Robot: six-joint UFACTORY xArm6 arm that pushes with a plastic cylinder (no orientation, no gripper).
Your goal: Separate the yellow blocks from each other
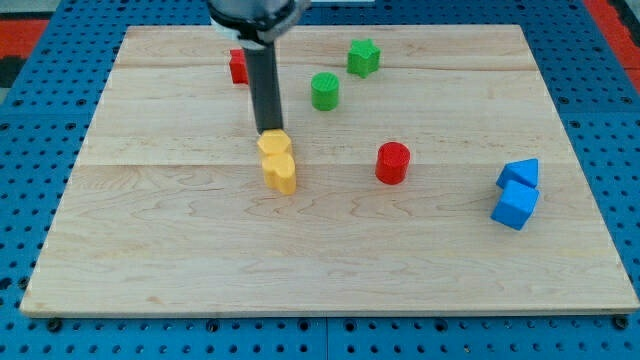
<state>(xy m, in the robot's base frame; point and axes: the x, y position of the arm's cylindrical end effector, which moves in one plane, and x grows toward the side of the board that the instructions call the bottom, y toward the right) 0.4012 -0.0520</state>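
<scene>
Rod end, my tip (270, 131): a bare dark point with nothing to spread, close or pinch. It sits right at the top edge of the upper yellow block (273, 145), touching it or very nearly; I cannot tell which.

Upper yellow block touches the lower yellow block (281, 173); the pair forms a short column slightly left of the wooden board's (150, 250) middle, the lower one offset a little toward the view's right. Exact shapes unclear.

Red block (238, 66) partly hidden behind the rod, near the view's top. Green cylinder (325, 91) and green star (363, 57) up and to the right. Red cylinder (392, 162) right of the yellow pair, well apart. Two blue blocks touching at the view's right: upper blue block (519, 174), lower blue block (514, 206).
</scene>
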